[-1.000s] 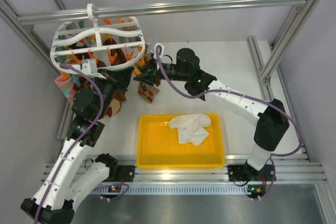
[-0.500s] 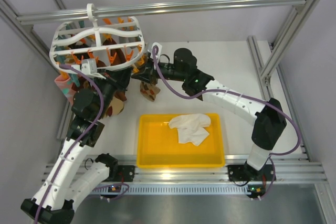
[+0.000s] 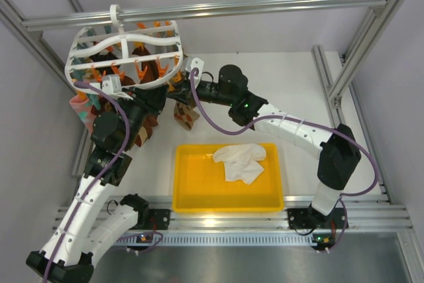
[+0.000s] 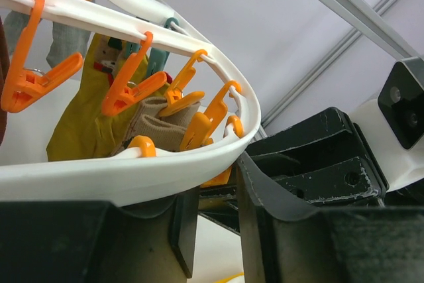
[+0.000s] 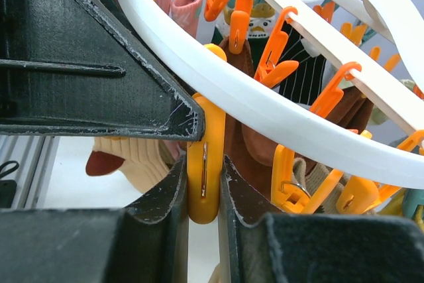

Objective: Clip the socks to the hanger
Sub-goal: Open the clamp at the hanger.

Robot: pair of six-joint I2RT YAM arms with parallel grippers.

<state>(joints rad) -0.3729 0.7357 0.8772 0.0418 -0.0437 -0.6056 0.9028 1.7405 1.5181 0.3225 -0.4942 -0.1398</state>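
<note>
The white lattice hanger [image 3: 122, 48] hangs from the top bar at the far left, with several orange clips and coloured socks under it. My left gripper [image 3: 149, 99] is at its near rim. In the left wrist view the rim [image 4: 132, 177] runs over the left finger and above the narrow jaws [image 4: 215, 177]. My right gripper [image 3: 181, 91] is shut on an orange clip [image 5: 202, 130] under the rim [image 5: 265, 97], its fingers [image 5: 165, 197] pressing both sides. The two cream socks [image 3: 240, 160] lie crumpled in the yellow tray [image 3: 192, 190], away from both grippers.
A brown patterned sock [image 3: 187, 116] hangs from the hanger next to my right gripper, and a pink sock [image 3: 78, 107] at its left. My left gripper's finger [image 5: 86, 64] lies close above my right jaws. Aluminium frame posts [image 3: 344, 64] border the table.
My right gripper has moved a little left, closer under the hanger's rim. The hanger has swayed slightly. The cream socks and tray have not moved.
</note>
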